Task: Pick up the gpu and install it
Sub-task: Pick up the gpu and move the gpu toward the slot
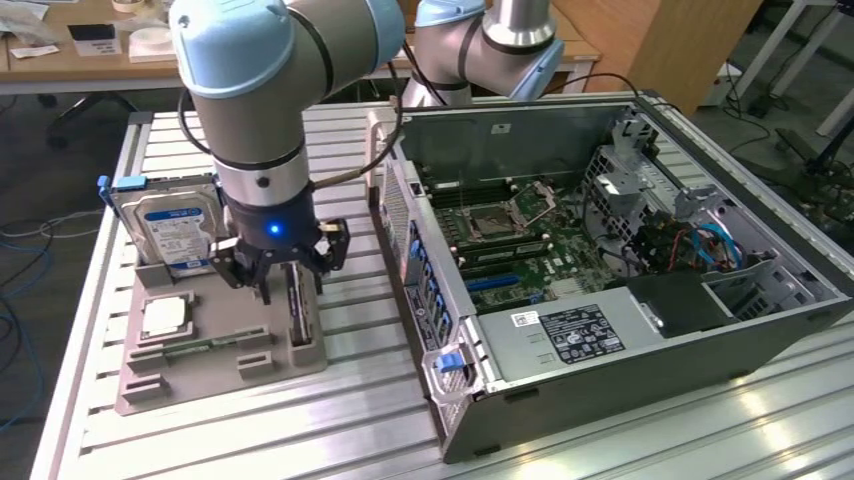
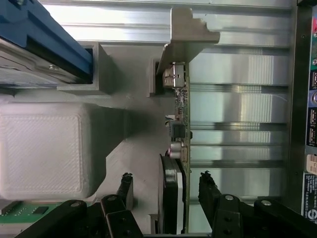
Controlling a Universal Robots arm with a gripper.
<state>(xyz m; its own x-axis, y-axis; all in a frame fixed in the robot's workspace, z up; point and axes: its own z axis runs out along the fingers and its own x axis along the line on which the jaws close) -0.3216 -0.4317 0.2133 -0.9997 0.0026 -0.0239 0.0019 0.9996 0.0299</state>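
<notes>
The gpu (image 1: 302, 318) stands on edge in a slot of the grey holder tray (image 1: 214, 375), left of the open computer case (image 1: 601, 250) in the exterior view. The wrist view shows the card edge-on (image 2: 182, 114), with its silvery bracket (image 2: 190, 34) at one end and the round black fan (image 2: 171, 198) on one face. My gripper (image 1: 284, 278) is low over the card. It is open, with one black finger (image 2: 126, 191) on the fan side and the other finger (image 2: 208, 191) on the bare side. A gap shows between each finger and the card.
A silver hard drive (image 1: 171, 228) with a blue-white label stands upright at the tray's back. A processor (image 1: 163, 317) and a green memory stick (image 1: 200, 347) lie on the tray. The case's perforated wall (image 1: 420, 290) is close beside the gripper. Everything rests on a slatted aluminium table (image 1: 334, 430).
</notes>
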